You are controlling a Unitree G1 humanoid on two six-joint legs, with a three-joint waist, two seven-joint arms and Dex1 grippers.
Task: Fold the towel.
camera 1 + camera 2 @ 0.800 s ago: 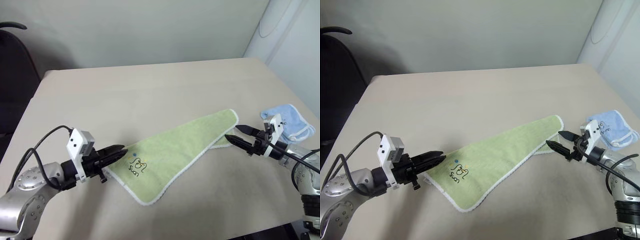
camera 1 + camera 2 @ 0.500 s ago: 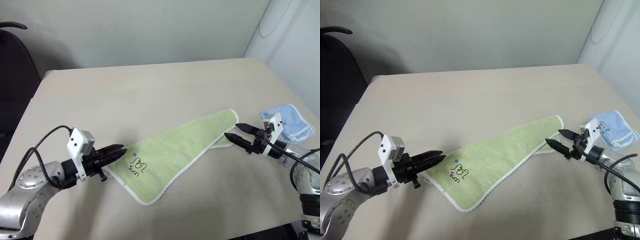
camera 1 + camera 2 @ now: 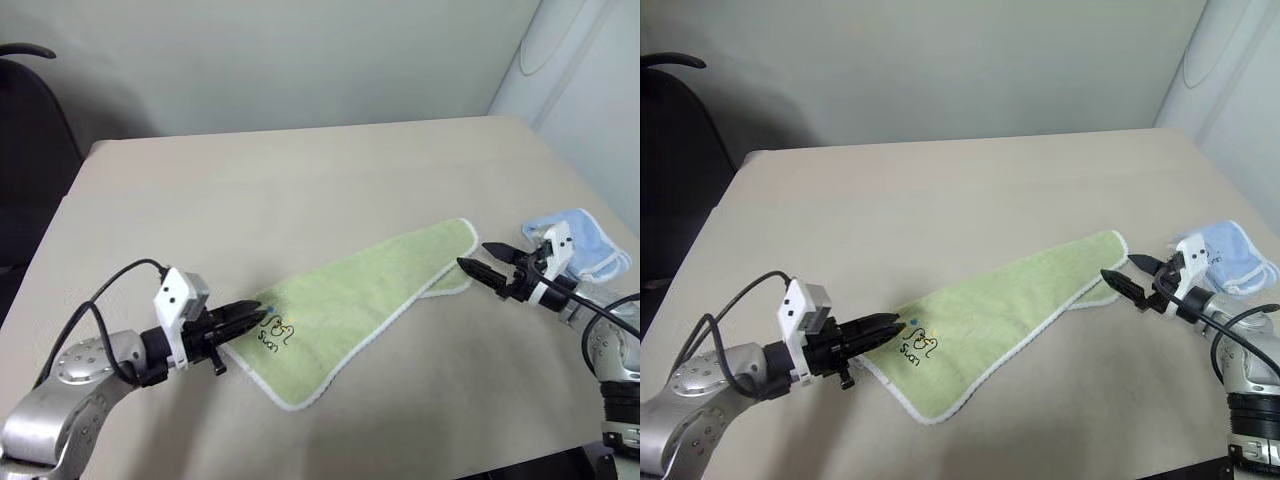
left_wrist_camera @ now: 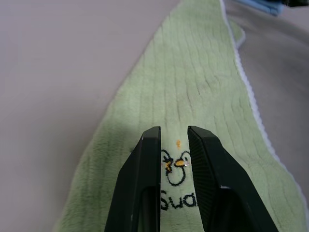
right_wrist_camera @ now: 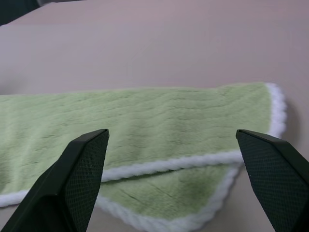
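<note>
- Left gripper (image 3: 258, 318): two black fingers nearly together, a narrow slit between them, nothing caught in it. Tips sit over the towel's near-left corner, right at the embroidered motif; whether they touch the cloth I cannot tell.
- In the left wrist view the left gripper (image 4: 174, 133) fingers frame the small dark embroidered motif (image 4: 175, 166) with its stitched lettering; the green cloth runs away from the tips in a long strip.
- Right gripper (image 3: 474, 258): black fingers spread wide, holding nothing. Tips are just beside the towel's far-right end, close to its white edging, apart from the cloth.
- In the right wrist view the right gripper (image 5: 172, 137) fingers stand far apart, with the towel's doubled end between them: an upper layer lying over a lower one, both edged in white.
- Light yellow-green terry towel with white stitched edging (image 3: 355, 295): lies flat on the beige counter (image 3: 300, 190), a long strip running diagonally from the left gripper up to the right gripper. Its right end is folded over itself, a lower flap peeking out under the top layer.
- Small pale blue cloth with white trim (image 3: 590, 240): bunched on the counter beyond the towel's right end, behind the right gripper, apart from the towel.
- Dark chair (image 3: 30, 150): beyond the counter's far-left corner, well apart from the towel.
</note>
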